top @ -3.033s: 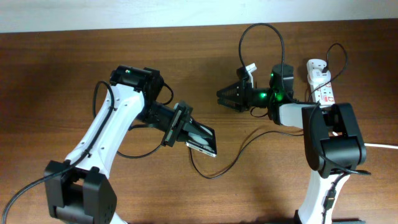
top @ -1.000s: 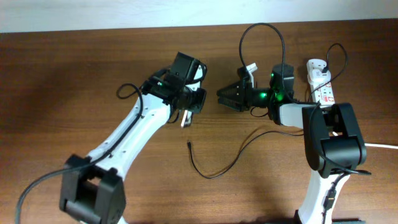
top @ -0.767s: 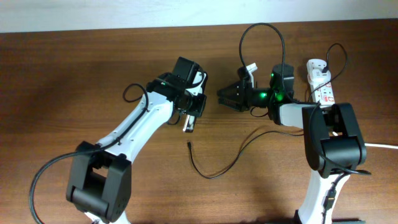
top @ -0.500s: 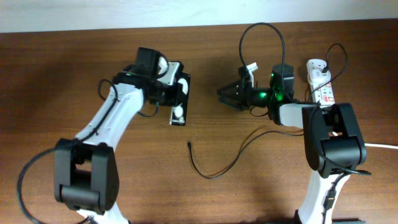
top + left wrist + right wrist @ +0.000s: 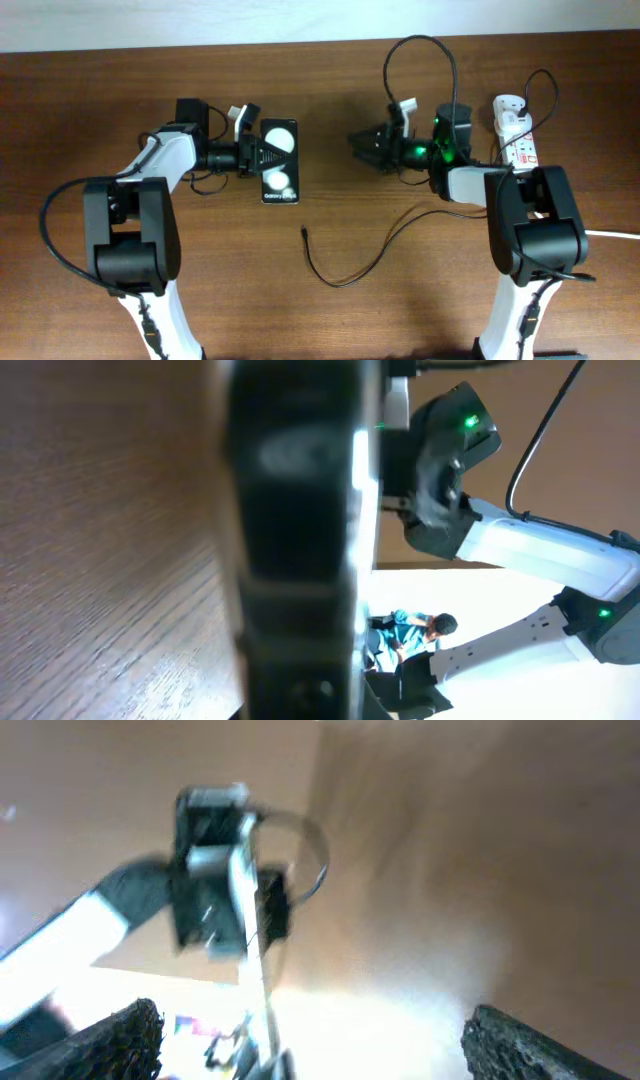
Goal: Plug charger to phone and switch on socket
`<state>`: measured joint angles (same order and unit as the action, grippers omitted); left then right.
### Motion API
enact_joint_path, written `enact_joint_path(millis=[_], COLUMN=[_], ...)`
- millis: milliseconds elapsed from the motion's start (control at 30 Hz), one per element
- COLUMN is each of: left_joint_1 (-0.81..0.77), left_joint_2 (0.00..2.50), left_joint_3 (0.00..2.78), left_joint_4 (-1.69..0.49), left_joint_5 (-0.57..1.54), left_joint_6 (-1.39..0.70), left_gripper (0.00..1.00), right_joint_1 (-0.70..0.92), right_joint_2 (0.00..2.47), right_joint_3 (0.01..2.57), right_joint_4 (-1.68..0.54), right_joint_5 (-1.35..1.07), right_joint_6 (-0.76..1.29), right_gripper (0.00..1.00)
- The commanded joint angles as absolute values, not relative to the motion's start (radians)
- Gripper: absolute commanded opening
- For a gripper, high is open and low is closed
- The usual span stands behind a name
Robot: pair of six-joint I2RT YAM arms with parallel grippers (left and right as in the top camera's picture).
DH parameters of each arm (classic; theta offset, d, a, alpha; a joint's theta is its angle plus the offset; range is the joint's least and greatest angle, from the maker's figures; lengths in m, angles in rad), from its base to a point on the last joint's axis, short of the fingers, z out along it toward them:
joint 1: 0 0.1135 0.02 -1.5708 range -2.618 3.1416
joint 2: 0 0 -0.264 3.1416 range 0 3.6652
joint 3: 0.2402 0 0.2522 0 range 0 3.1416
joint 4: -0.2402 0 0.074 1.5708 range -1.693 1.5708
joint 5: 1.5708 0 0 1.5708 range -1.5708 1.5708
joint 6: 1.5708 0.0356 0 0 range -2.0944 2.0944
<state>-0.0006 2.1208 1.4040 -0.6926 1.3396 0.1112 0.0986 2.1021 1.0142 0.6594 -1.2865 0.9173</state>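
Note:
The phone (image 5: 279, 162), a black slab with two white spots and white lettering, faces up left of centre. My left gripper (image 5: 257, 157) is shut on its left long edge. In the left wrist view the phone (image 5: 300, 510) fills the middle as a blurred dark edge. My right gripper (image 5: 359, 143) is open and empty, pointing left towards the phone from about a hand's width away. Its fingers (image 5: 120, 1038) stand wide apart. The charger's tip (image 5: 303, 235) lies loose on the table below the phone. Its thin cable (image 5: 345, 281) loops right towards the socket (image 5: 517, 135).
The socket's thick white cord (image 5: 612, 235) leaves at the right edge. A black robot cable (image 5: 420, 45) arches over the right arm. The right wrist view, blurred, shows my left arm and the phone edge-on (image 5: 247, 870). The right arm (image 5: 530, 550) shows in the left wrist view.
My left arm has swung left and back, carrying the phone and turning it face up. The right gripper has barely shifted. The charger cable has not moved.

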Motion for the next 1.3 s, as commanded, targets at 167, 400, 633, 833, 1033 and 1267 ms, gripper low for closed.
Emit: enact_joint_path(millis=[167,400,633,833,1033,1267], left_joint_1=[0.159,0.205,0.205,0.205,0.205,0.203], left_joint_2=[2.126,2.126,2.126,2.126,2.126,2.126], left_joint_3=[1.401,1.401,1.401,1.401,1.401,1.401], left_joint_4=[-0.747,-0.772,-0.772,-0.772,-0.772,-0.772], left_joint_5=[1.319,1.283,1.282,1.282,1.282,1.282], left_joint_6=[0.136,0.129,0.129,0.129,0.129,0.129], left_gripper=[0.0,0.0,0.0,0.0,0.0,0.0], right_joint_1=[0.319,0.399,0.414,0.613,0.746,0.923], right_joint_2=[2.099,2.083,1.739,1.69,1.691,1.747], right_joint_3=[1.013,1.013,1.093,1.098,1.098,1.098], right_joint_4=[0.669,0.34,-0.264,-0.569,-0.552,-0.511], right_joint_5=[-1.309,-0.935,-0.547,-0.329,-0.019,0.224], right_joint_6=[0.9,0.652,0.396,0.378,0.442,0.542], right_gripper=[0.83,0.76,0.82,0.99,0.44,0.44])
